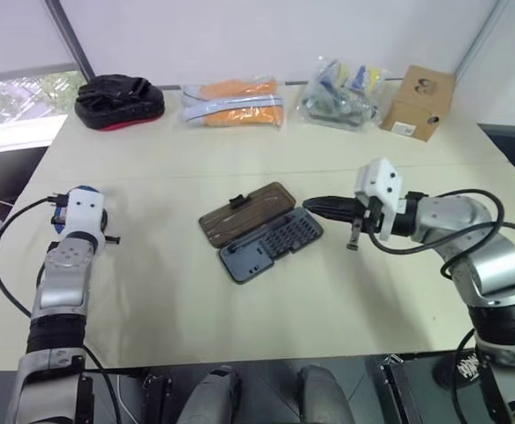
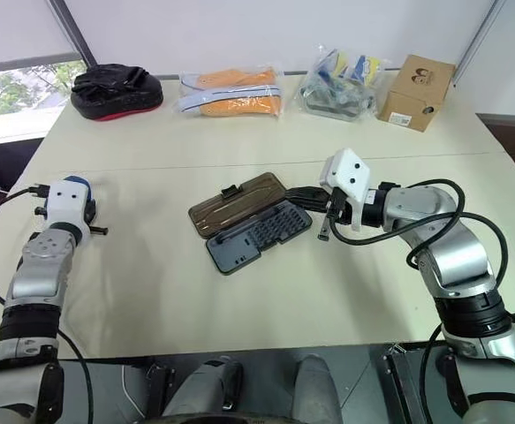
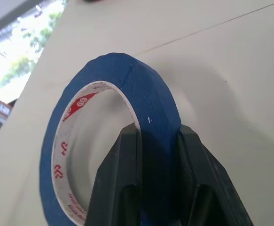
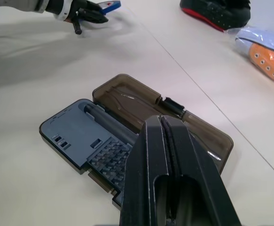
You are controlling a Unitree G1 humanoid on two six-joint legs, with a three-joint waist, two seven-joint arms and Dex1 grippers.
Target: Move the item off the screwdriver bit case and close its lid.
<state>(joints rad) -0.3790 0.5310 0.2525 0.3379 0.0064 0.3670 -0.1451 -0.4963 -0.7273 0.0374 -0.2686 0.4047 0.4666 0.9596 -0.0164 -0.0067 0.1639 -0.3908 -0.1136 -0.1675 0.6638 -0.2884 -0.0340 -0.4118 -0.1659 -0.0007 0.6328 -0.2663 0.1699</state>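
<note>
The tape (image 3: 113, 141) runs off the lower edge of the left wrist view, its lower arc hidden behind the jaws. From the head, it's mostly covered by the left gripper (image 1: 79, 205). The right gripper (image 4: 167, 174) covers part of the case (image 4: 87, 141).

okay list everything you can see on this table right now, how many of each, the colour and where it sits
blue tape roll: one, blue with white core, between the left gripper's fingers, over the table's left side
screwdriver bit case: one, dark grey, table centre, open
lid: one, smoky brown, lying flat behind the tray
black pouch: one, red trim, far left
orange packet: one, far centre
clear bag: one, far right of centre
cardboard box: one, brown, far right
table: one, cream
left gripper: holds the tape
right gripper: shut, beside the case
</note>
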